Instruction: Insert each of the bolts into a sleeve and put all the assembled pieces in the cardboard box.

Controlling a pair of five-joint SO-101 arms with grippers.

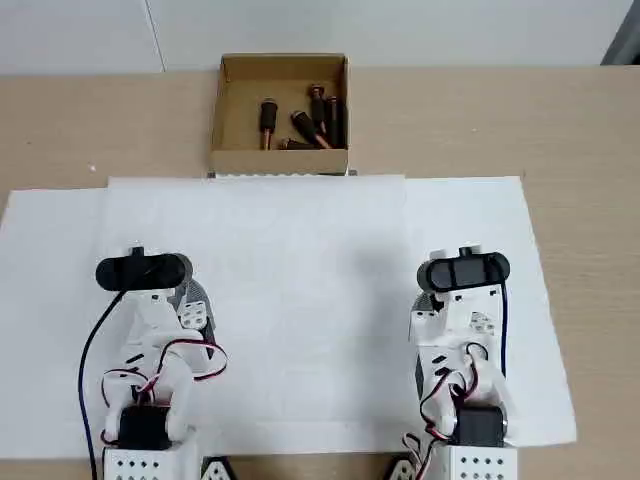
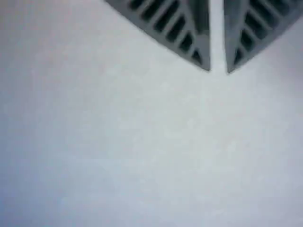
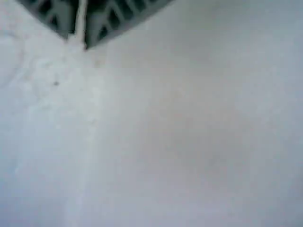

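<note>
The left gripper [image 2: 218, 71] and right gripper [image 3: 75, 41] hang close over the white paper [image 1: 310, 260]. Each has its jaws drawn together to a thin slit and seems to hold nothing. Well beyond both, the bolt-and-sleeve pieces [image 1: 268, 115] lie loose inside the cardboard box [image 1: 280, 160]. They look small, rigid and smooth, so probably light and apt to roll, and best pinched across the sleeve's middle.

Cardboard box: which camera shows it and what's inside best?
The high view: it looks down into the open cardboard box, with several assembled pieces lying inside. The left and right wrist views face the white paper close beneath their arms instead.
</note>
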